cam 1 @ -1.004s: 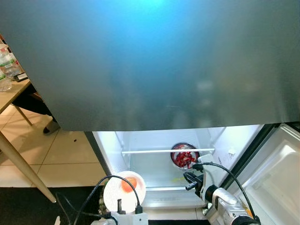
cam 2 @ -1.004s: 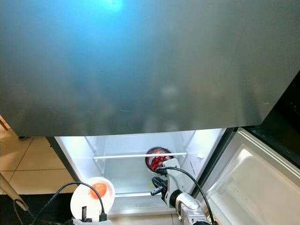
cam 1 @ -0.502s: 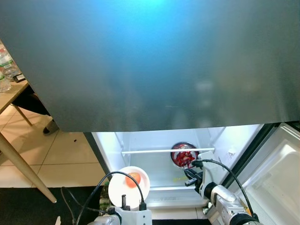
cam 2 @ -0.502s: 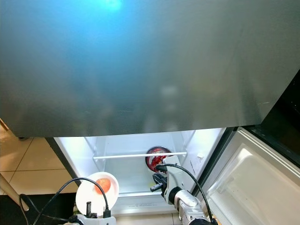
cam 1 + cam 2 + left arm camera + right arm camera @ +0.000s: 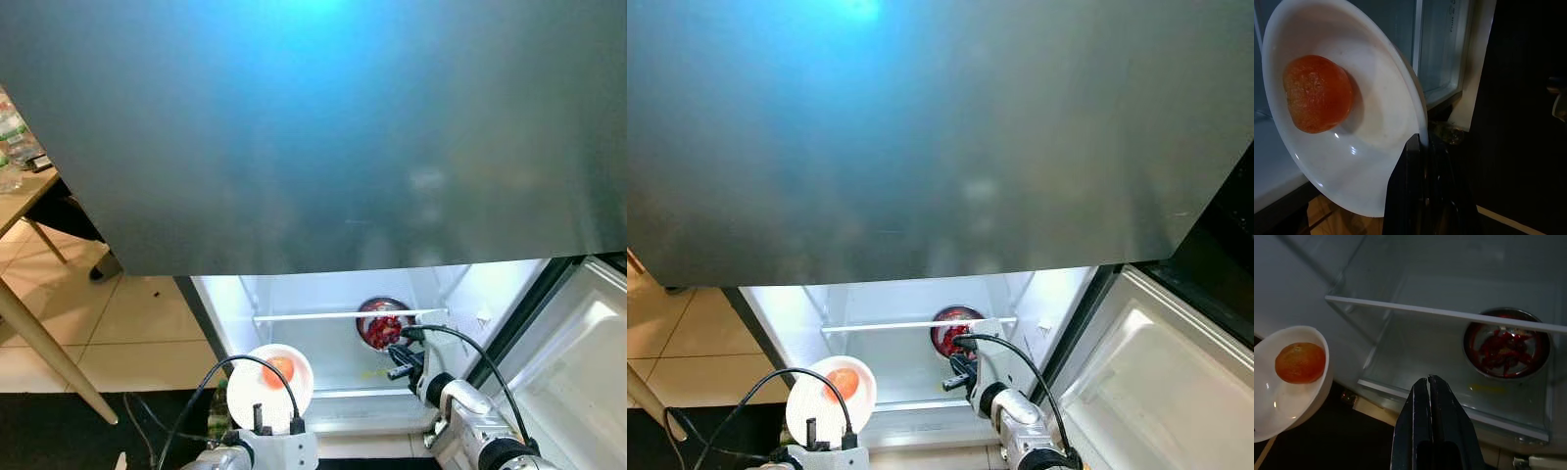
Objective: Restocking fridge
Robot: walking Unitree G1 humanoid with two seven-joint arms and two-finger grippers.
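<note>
fingers of the left gripper (image 5: 1422,188) are clamped on the rim of the white plate (image 5: 1371,142), which sits at the lower left of the left eye frame, just outside the lit fridge compartment (image 5: 333,343); the right gripper (image 5: 1431,404) has its fingers pressed together, holding nothing, at the lower centre-right of the frame before the shelf. largest first: the grey fridge door panel (image 5: 323,127) fills the upper frame, with an open inner door (image 5: 578,362) at lower right. the plate is judged rigid, glazed and smooth, likely ceramic and breakable; a rim pinch is the sensible hold, but it appears tilted in the wrist view. the orange fruit (image 5: 1317,93) lies loose on it, round and liable to roll off. obstructions: the white shelf rail (image 5: 348,315) crosses the opening, and the metal bowl of red pieces (image 5: 1506,342) occupies the right of the shelf, so the left portion looks the free spot. a wooden table leg (image 5: 49,348) and bottles (image 5: 18,137) stand at far left, well apart.
</note>
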